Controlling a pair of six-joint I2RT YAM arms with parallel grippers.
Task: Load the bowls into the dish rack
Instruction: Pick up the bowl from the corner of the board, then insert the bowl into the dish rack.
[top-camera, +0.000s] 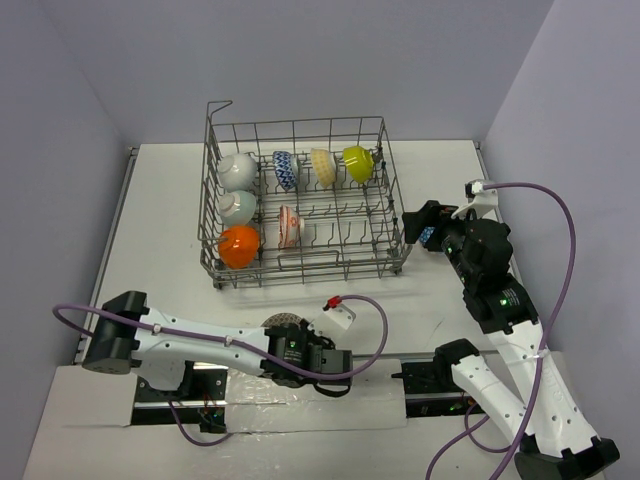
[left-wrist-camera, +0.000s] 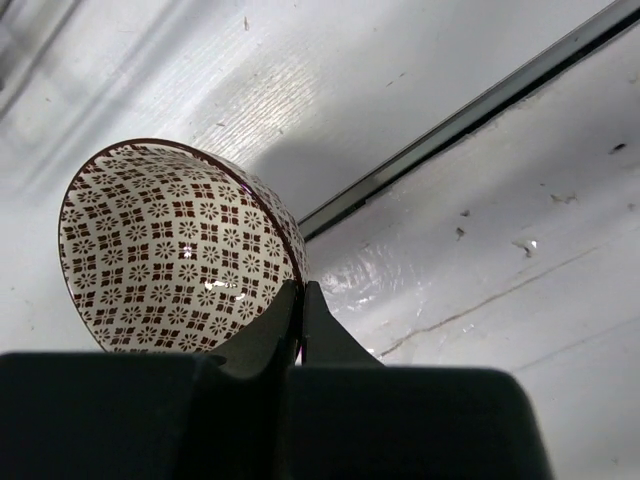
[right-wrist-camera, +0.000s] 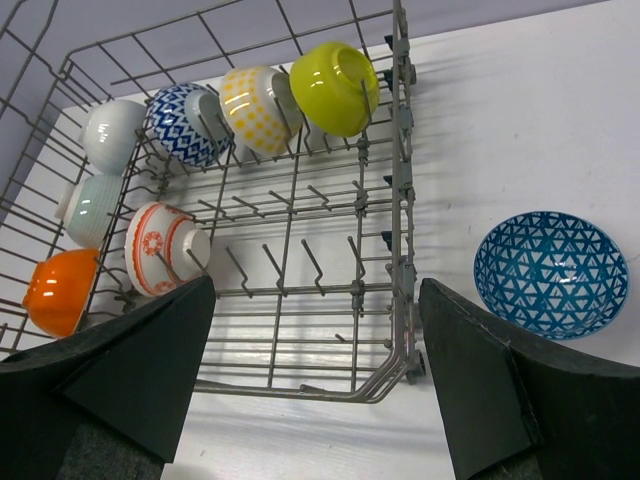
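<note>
1 bowl (left-wrist-camera: 170, 250) sits (rim pinched) in left tool (left-wrist-camera: 301, 298).

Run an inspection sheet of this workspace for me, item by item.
Surface: white table, scuffed, with a dark seam near the left arm.
Job's things: grey wire dish rack holds seven bowls on their sides, from the lime round bowl to the orange round bowl. A blue triangle-patterned bowl sits on the table right of the rack.
Clutter: nothing seen.
Grippers: left pincer shut on the rim of a tilted dark-red patterned bowl; right pincer open, empty, facing the rack.
Cables: purple cable looping off each arm, none on the bowls.
Surroundings: plain pale walls.
</note>
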